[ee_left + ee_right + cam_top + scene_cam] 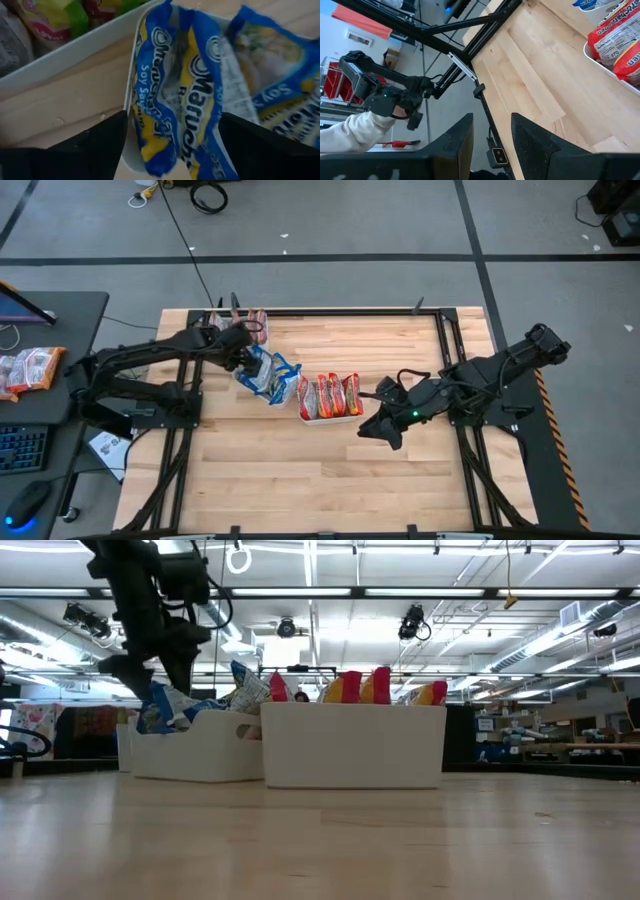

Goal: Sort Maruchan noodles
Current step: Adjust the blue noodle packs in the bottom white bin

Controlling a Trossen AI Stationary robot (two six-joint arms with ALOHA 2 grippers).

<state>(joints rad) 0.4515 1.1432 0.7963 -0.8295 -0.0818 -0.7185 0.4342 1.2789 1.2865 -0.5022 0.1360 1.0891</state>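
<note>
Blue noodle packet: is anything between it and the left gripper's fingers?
Nothing visible. The left gripper has its fingers either side of the blue noodle packet, right over the white tray holding the other blue packets. The right gripper waits apart.

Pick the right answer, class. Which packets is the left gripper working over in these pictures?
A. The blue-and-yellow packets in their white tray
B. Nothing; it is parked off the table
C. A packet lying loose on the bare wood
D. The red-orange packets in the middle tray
A: the left gripper sits over the blue-and-yellow packets, whose soy sauce wrappers lie between its fingers in the left wrist view.
</note>
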